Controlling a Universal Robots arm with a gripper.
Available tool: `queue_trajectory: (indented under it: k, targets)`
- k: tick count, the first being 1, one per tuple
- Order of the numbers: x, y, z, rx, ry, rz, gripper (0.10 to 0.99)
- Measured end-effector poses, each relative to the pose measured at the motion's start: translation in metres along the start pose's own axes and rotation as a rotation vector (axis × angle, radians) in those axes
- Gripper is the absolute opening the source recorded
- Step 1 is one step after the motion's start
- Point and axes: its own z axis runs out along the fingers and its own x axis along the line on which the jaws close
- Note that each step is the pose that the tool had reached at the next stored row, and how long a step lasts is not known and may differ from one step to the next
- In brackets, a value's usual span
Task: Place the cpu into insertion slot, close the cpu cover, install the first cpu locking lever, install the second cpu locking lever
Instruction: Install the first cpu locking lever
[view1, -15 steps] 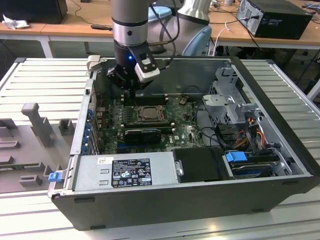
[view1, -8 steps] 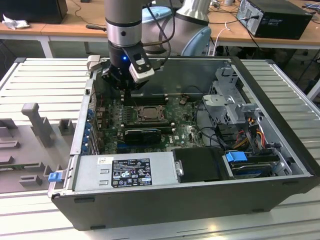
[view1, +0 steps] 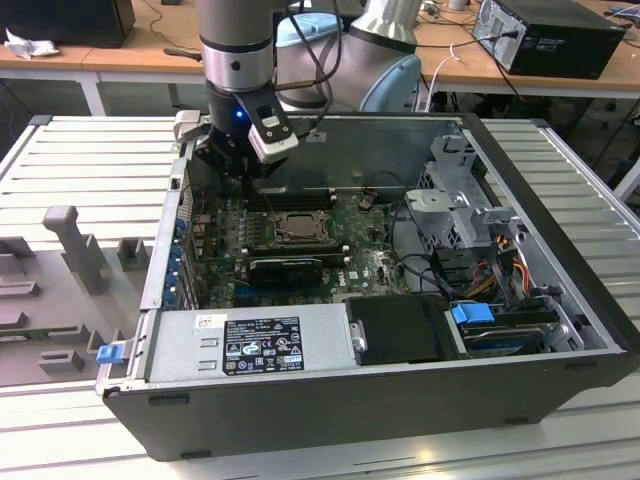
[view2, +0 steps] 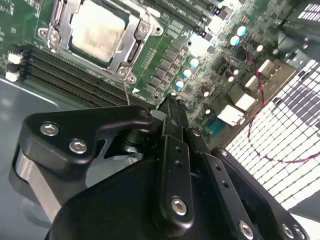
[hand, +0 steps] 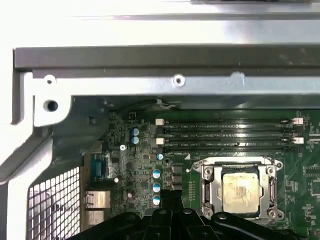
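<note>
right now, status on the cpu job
Gripper off to the socket's side, holding nothing visible. cpu seated in insertion slot, cpu cover down. Nothing blocking.

A ribbed pale-grey metal table (view1: 90, 160) carries the open black computer case (view1: 400, 400) at its centre, with grey moulded fixture blocks (view1: 75, 245) standing on the ribs toward the exterior view's left, apart from the case.

In the first wrist view the cpu cover (hand: 239, 186) is cut off low in the frame by the hand (hand: 172, 207) — whose fingertips cannot be made out.
</note>
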Motion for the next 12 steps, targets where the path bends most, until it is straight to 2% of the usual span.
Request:
queue_trajectory:
  k: [5,12]
  targets:
    - [0.0001,0.0089,0.0022,0.000,0.0000,0.000,0.106]
    - [-0.0004,0.0164,0.0069,0.000,0.0000,0.000,0.106]
